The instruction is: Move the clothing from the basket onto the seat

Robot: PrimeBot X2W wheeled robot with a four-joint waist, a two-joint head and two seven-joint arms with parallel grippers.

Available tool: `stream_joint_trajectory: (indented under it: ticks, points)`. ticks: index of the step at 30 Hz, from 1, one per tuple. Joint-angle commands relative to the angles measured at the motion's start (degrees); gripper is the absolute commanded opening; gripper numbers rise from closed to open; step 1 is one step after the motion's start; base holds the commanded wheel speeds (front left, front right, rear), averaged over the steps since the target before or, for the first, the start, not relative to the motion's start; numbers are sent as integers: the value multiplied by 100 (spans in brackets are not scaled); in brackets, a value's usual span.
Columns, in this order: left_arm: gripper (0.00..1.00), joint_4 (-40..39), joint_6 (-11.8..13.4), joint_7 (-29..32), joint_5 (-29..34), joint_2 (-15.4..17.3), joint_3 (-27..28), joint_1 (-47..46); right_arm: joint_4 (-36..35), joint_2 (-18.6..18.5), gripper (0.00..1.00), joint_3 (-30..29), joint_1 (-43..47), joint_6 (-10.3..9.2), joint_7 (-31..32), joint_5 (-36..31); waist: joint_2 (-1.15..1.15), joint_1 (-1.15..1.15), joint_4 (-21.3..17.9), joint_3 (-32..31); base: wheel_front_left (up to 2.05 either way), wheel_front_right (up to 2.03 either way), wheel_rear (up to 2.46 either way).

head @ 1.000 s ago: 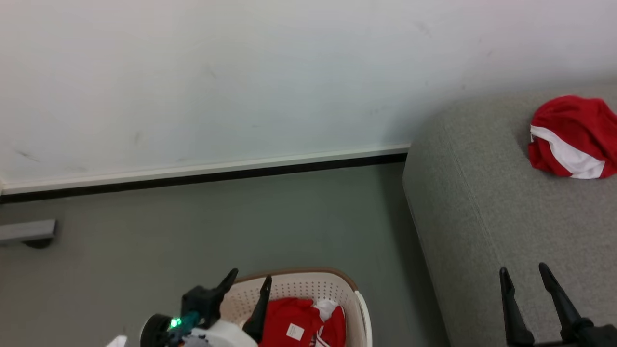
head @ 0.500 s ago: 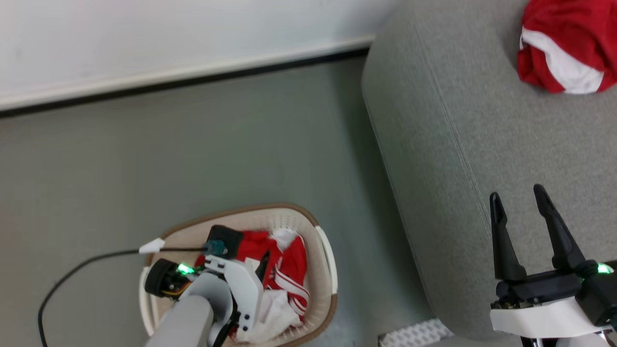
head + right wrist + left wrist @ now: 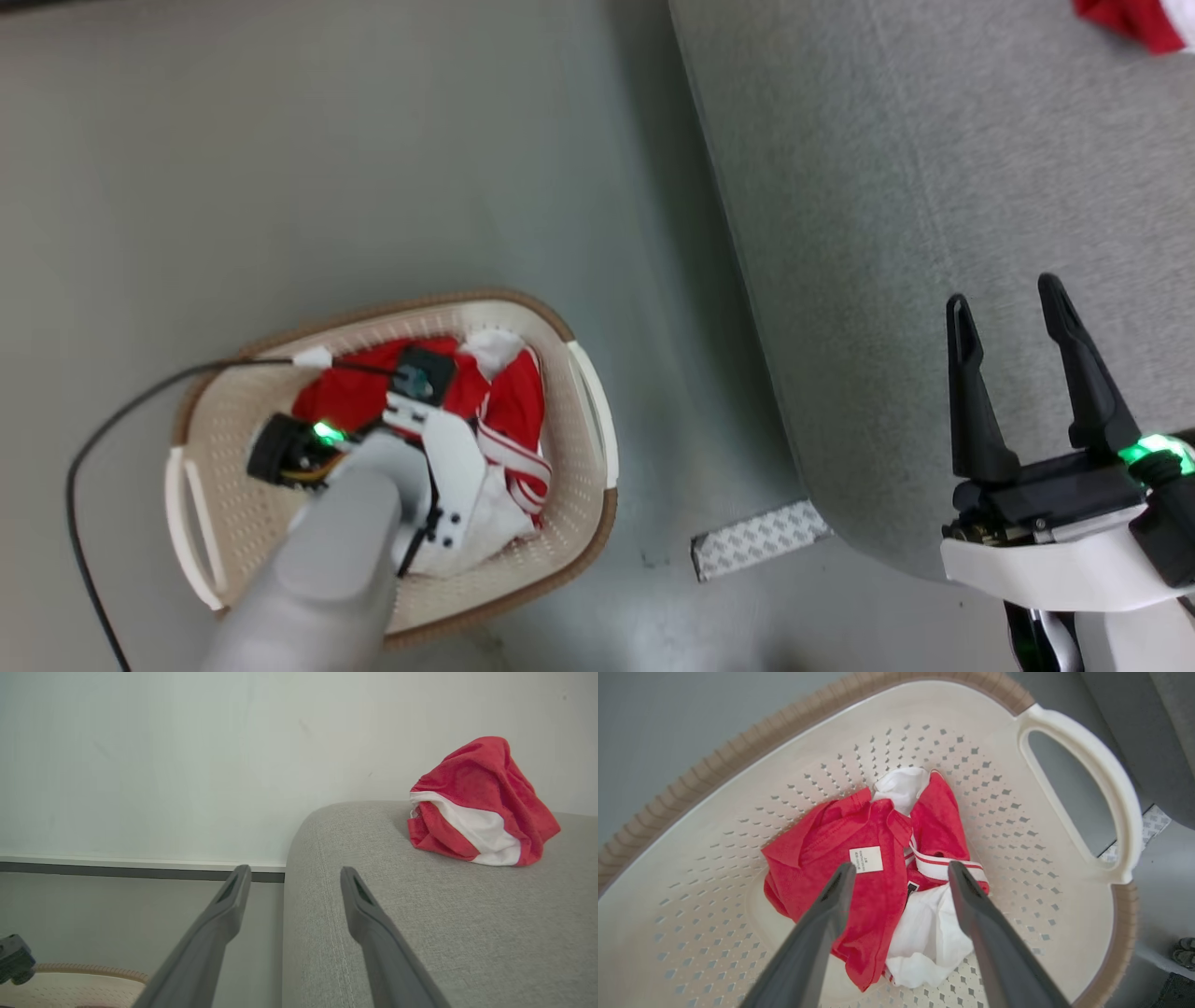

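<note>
The basket [image 3: 590,411] stands on the floor at the lower left, left of the seat [image 3: 887,187]. The clothing [image 3: 518,411], red and white with striped trim, lies crumpled on the bottom of the basket [image 3: 1017,812]. My left arm [image 3: 373,495] reaches down into it. My left gripper [image 3: 901,867] hangs open just above the clothing [image 3: 878,826], one finger over the red part and one over the striped trim, holding nothing. My right gripper [image 3: 1004,291] stands open and empty over the seat's near edge. Another red and white garment [image 3: 476,807] lies on the seat [image 3: 444,933].
A black cable [image 3: 93,448] runs from the left wrist across the grey floor [image 3: 327,168]. A white patterned strip [image 3: 761,537] lies on the floor by the seat's corner. A white wall with a dark skirting [image 3: 117,872] stands behind the seat.
The head camera has tilted down, so the whole picture has shifted. My left arm has turned downward and gone deeper into the basket. Both grippers have stayed open.
</note>
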Motion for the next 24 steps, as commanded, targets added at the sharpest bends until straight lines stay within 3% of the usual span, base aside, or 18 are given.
stream_joint_trajectory:
  ticks: [1, 10, 24]
  points:
    - [100, 132, 63, -35, 99, 114, -21, -211, -72, 22, 100, 34, -149, -15, 6, 51, 0, -1, -60, 477, 0, 0, 0]
    - [100, 726, 129, -145, 135, 85, -115, -942, -326, 22, 100, 71, -413, -15, 5, -43, 0, -1, -17, 1403, 0, 0, 0]
    - [100, 1266, 40, -295, -207, -105, -89, -1595, -600, 23, 100, -3, -403, -15, 6, -185, 0, -1, 62, 2083, 0, 0, 0]
